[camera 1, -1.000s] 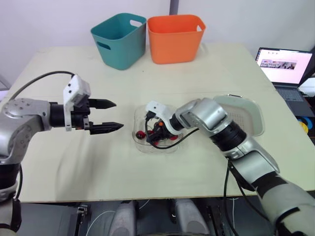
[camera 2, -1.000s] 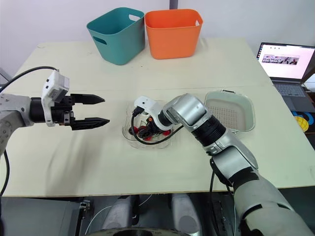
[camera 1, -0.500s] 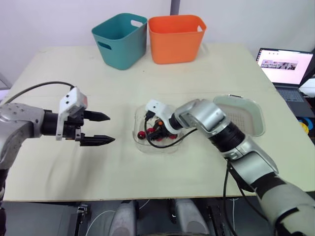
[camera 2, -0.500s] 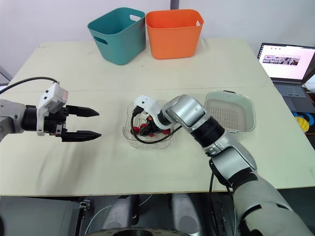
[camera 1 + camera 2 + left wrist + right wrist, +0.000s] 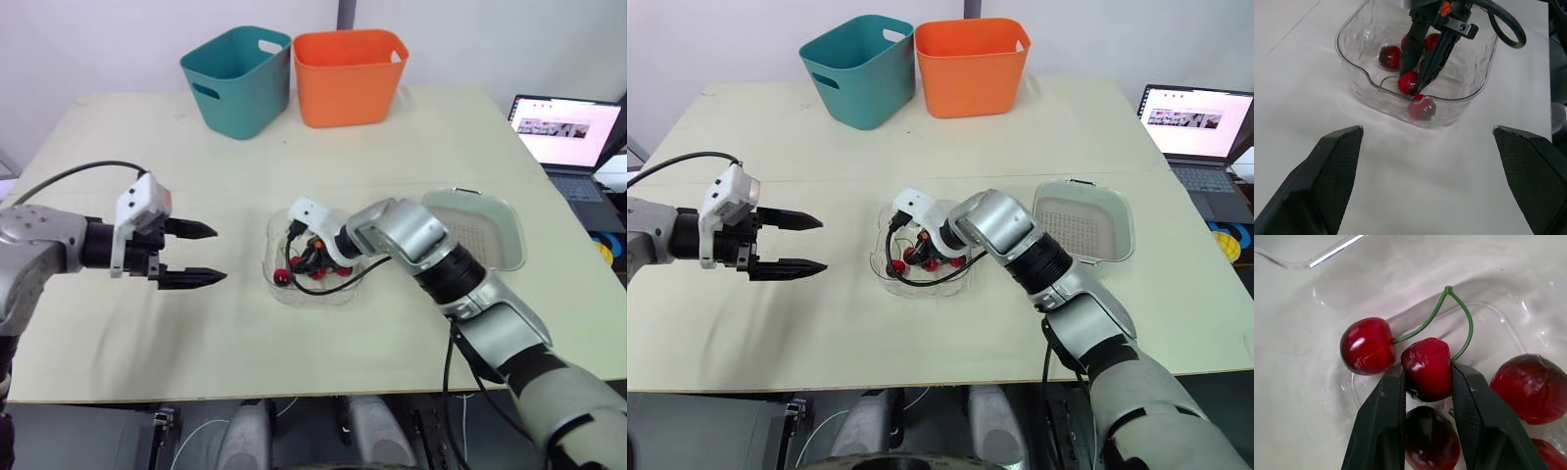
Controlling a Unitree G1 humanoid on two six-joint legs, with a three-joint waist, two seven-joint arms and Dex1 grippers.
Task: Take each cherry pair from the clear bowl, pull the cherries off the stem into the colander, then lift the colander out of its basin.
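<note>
Pale-green colander (image 5: 1048,192) stands near the clear bowl (image 5: 323,297) of cherries (image 5: 1422,108).
Spread wide, the left gripper (image 5: 217,255) hangs well apart; the right gripper (image 5: 1427,371), inside the bowl, pinches one cherry (image 5: 1426,357) of a pair. The glossy fruit may squirt free, or its stem (image 5: 1425,322) tear.

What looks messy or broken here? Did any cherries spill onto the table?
Nothing stands out. The cherries all lie inside the clear bowl, none on the table. The right claw pinches one cherry of a stemmed pair, and the bowl sits upright.
</note>
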